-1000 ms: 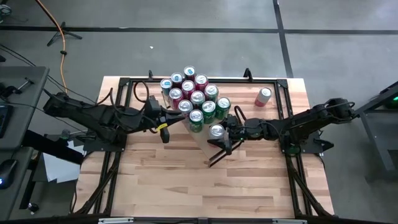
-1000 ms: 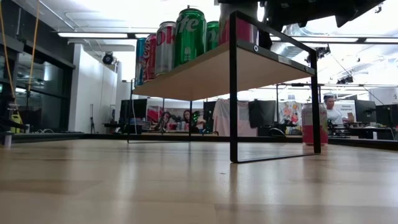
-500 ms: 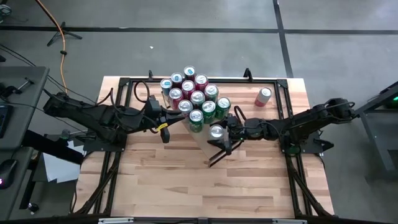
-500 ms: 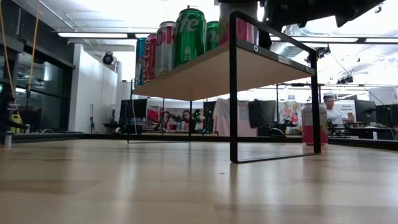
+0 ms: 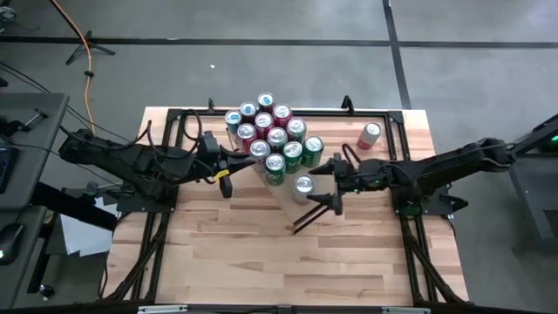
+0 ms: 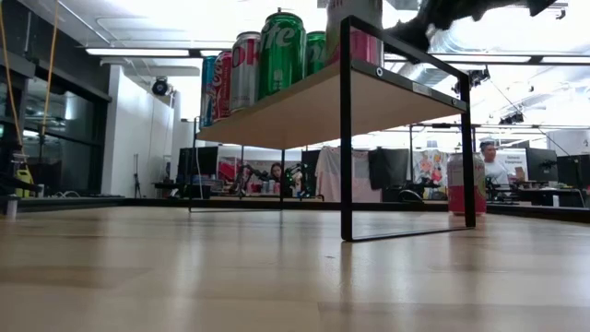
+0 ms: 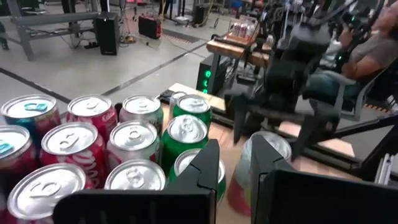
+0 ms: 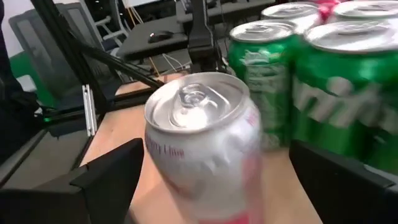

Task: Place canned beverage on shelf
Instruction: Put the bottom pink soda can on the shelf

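Up on the pale-wood shelf (image 5: 288,202), smooth round aluminium cans (image 5: 270,138) cluster tightly. Right gripper (image 5: 327,186) gapes wide beside a silver-topped can (image 5: 303,185), gripping nothing. Left gripper (image 5: 228,172) is closed, empty.

The left arm reaches in from the left side, and the left gripper (image 5: 228,166) has its two fingers pressed tight together. The right arm stretches in long and low from the right side, and the right gripper (image 5: 330,185) has its fingers spread wide apart.
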